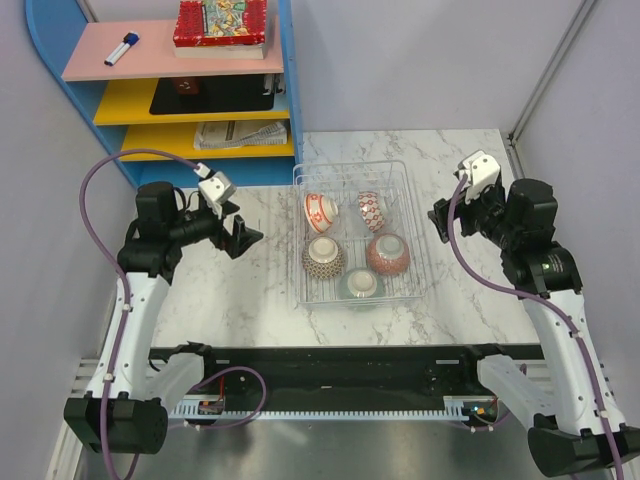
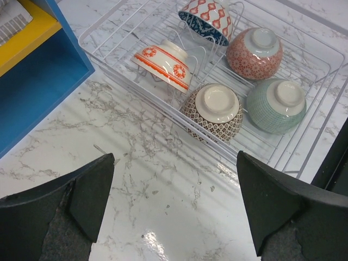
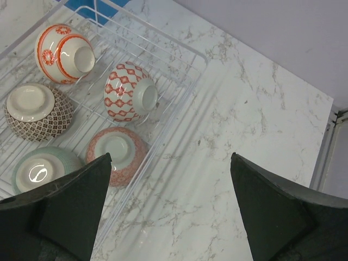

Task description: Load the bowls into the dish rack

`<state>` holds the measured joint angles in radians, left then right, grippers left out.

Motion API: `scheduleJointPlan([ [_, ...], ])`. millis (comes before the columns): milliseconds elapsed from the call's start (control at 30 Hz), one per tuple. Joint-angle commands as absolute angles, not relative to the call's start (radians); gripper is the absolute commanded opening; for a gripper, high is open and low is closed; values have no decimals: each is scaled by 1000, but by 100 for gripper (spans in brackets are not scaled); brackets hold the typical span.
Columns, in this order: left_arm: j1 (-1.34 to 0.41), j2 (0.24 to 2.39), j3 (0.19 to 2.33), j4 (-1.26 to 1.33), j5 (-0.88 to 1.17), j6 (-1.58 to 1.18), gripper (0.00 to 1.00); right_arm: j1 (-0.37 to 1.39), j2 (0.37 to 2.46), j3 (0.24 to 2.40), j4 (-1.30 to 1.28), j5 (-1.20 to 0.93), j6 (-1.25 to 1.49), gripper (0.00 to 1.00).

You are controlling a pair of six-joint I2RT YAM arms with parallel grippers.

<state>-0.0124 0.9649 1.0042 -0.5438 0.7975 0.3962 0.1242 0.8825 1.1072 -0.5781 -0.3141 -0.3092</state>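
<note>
On the bench (image 1: 230,290), top view: the dish rack (image 1: 297,230) holds all five bowls (image 1: 324,257); a blue shelf unit (image 1: 290,100) stands just beside its far-left corner. Left wrist view: the left tool (image 2: 174,206) is spread wide, gripping nothing, near the rack's left rim. Right wrist view: the right tool (image 3: 171,206) is likewise wide apart, empty, by the right rim

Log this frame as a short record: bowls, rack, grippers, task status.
bowls in dish rack: five of five
tilted on side: orange floral bowl, red-white patterned bowl
upside down: brown lattice bowl, red speckled bowl, pale green bowl
left gripper: open, empty, left of rack
right gripper: open, empty, right of rack
task status: loading looks complete
</note>
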Motion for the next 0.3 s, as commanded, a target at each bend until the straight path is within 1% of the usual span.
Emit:
scheduleJointPlan([
  [0,-8,943,996,-540,802,428,100,121,896,1108,-502,-301,-279,97],
  [267,-8,939,1000,-541,804,423,100,121,896,1117,-488,-299,-258,97],
])
